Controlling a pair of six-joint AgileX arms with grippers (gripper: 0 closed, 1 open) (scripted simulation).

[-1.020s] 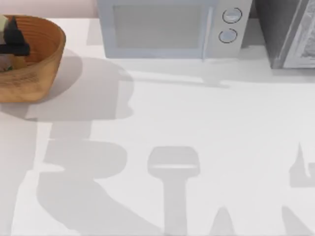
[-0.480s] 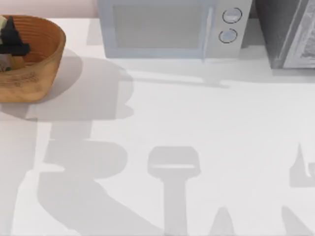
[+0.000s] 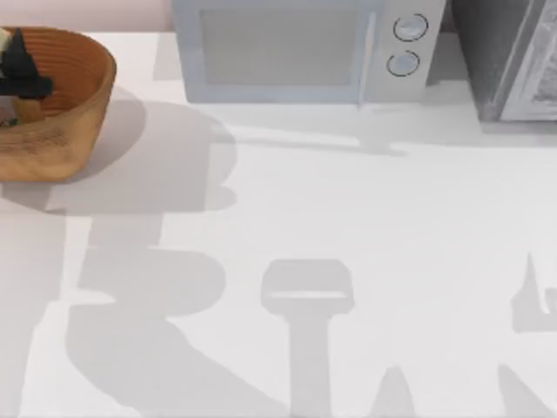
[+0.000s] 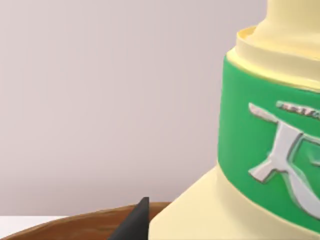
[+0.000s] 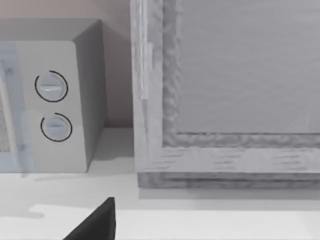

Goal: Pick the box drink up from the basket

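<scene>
The tan-orange woven basket (image 3: pixel 65 122) stands at the table's far left corner. The pale yellow box drink (image 3: pixel 5 42) with its green-and-white label (image 4: pixel 270 150) is upright inside it, and only slivers of it show around the gripper in the top view. My left gripper (image 3: pixel 24 74) reaches in over the basket at the picture's left edge and is shut on the drink. One black fingertip (image 4: pixel 134 224) lies against the drink's base, above the basket rim (image 4: pixel 75 225). My right gripper (image 5: pixel 95 225) is out of the top view.
A white microwave (image 3: pixel 296 48) with two round knobs (image 3: pixel 409 28) stands at the back centre. A grey cabinet (image 3: pixel 513 61) fills the back right corner. Arm shadows lie across the white tabletop (image 3: pixel 348 218).
My left gripper and the drink have shifted slightly within the basket. Nothing else has moved.
</scene>
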